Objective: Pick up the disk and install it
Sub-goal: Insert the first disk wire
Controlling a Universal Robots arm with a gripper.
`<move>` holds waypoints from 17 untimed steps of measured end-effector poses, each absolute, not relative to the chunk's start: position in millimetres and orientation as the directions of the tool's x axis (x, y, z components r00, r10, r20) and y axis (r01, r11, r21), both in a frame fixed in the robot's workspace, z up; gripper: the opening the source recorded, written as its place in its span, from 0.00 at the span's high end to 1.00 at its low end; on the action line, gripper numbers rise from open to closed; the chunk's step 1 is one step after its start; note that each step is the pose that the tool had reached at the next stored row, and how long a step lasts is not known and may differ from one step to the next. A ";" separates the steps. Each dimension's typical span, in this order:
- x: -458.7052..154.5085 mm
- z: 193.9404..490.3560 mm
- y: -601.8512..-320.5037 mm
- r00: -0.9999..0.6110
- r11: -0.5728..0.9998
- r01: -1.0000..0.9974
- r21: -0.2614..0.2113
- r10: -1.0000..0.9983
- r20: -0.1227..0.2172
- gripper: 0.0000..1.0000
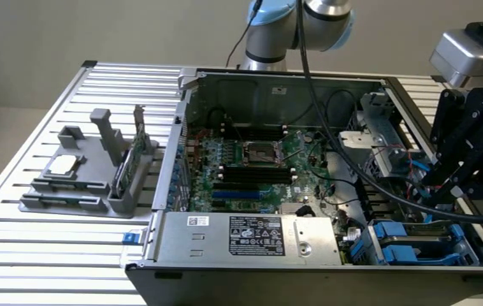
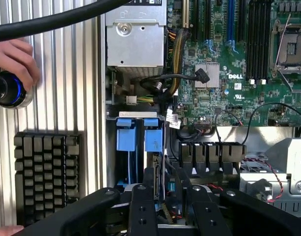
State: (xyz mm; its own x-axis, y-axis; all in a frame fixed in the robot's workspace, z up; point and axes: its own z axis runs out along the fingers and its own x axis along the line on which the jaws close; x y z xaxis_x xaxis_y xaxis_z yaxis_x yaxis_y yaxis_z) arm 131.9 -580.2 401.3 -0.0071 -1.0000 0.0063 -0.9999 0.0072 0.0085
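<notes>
My black gripper (image 1: 450,186) hangs low inside the open computer case (image 1: 192,115), at the exterior view's right, behind the drive bays. In the wrist view the gripper (image 2: 172,202) has a finger on each side of a thin dark part standing on edge with blue plastic beside it. This looks like the disk (image 2: 159,191), seen end-on and mostly hidden by the fingers (image 2: 142,209). The jaws stand a narrow gap apart and seem closed on it.
Two blue carrier handles (image 2: 139,135) sit in the drive bays (image 1: 411,245) by the power supply (image 1: 250,234). Cables cross the motherboard (image 1: 254,162). A grey fixture (image 1: 84,185) at the exterior view's left holds a silver chip (image 1: 63,164) and a green card (image 1: 132,156). A person's hand (image 2: 15,56) rests by a keyboard (image 2: 46,172).
</notes>
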 end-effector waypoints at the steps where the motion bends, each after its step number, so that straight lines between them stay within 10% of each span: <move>1: 131.9 401.3 -580.2 -0.007 0.007 -1.000 0.009 -1.000 0.006 0.68; 17: 131.9 401.3 -580.2 -0.110 0.110 -0.994 0.008 -0.994 0.006 0.68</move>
